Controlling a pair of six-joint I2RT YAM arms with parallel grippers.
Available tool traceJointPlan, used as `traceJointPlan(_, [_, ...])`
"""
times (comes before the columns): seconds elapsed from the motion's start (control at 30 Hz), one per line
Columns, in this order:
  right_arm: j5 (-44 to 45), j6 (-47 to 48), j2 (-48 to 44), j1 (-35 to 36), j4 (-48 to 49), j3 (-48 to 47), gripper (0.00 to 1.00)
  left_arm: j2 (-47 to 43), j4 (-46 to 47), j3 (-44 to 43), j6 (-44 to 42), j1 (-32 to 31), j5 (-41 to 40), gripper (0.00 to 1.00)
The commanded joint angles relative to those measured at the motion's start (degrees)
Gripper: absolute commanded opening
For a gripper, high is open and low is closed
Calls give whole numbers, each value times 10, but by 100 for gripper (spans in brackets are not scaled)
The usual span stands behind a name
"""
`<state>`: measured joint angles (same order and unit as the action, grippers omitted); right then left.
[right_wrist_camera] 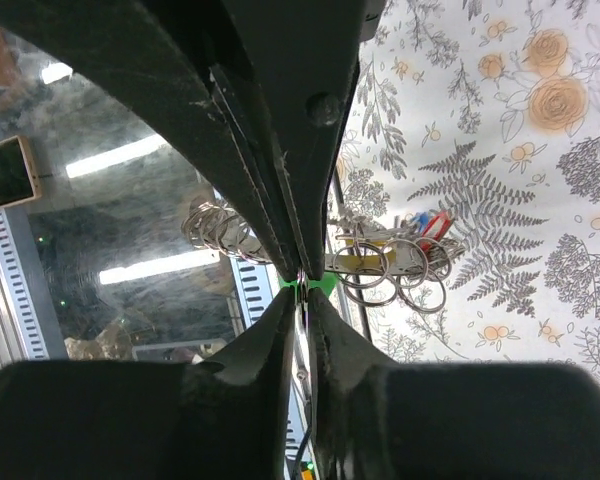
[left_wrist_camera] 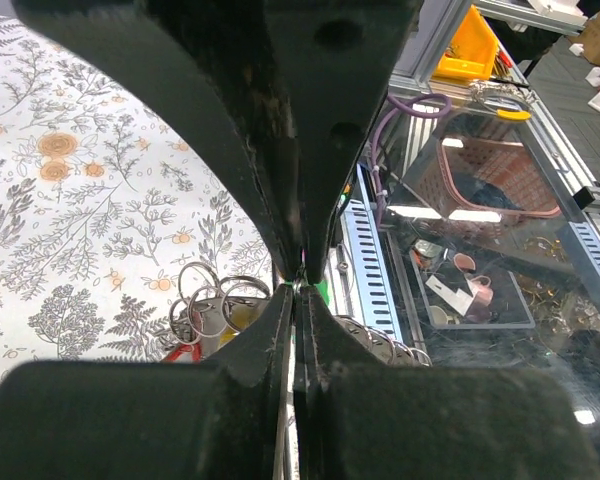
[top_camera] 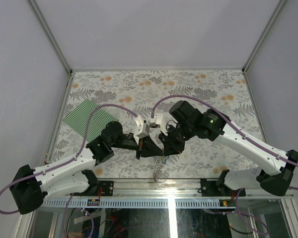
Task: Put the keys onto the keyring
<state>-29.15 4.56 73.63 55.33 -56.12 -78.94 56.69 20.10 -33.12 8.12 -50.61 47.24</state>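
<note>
Left wrist: keys beside left tool

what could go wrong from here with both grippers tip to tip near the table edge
1. The keyring trails toward the near edge of the table; a tug might drag it and the keys off.
2. The left gripper and right gripper meet tip to tip, so their fingers could clash or pull against each other.
3. Only a small green bit shows at the fingertips; that hold looks easy to lose.
</note>
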Motion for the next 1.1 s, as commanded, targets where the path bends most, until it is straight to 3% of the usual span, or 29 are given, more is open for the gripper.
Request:
traceJointPlan(0.0, [12, -6, -52, 5, 67, -13, 21, -33, 56, 2, 18, -5, -38, 0])
traceJointPlan(0.2, [70, -36, -127, 5, 178, 32, 34, -87, 255, 80, 115, -5, -112, 0])
traceJointPlan(0.33, [91, -86, -189, 5, 299, 98, 36, -108, 373, 131, 164, -5, -153, 0])
traceJointPlan(0.47, [74, -124, -208, 5, 349, 128, 36, -119, 454, 161, 191, -5, -183, 0])
traceJointPlan(0.67, [63, -193, -197, 5, 374, 140, 41, -121, 484, 167, 202, -5, -188, 0])
traceJointPlan(1.07, [66, -338, -236, 5, 504, 213, 38, -120, 501, 172, 203, -6, -202, 0])
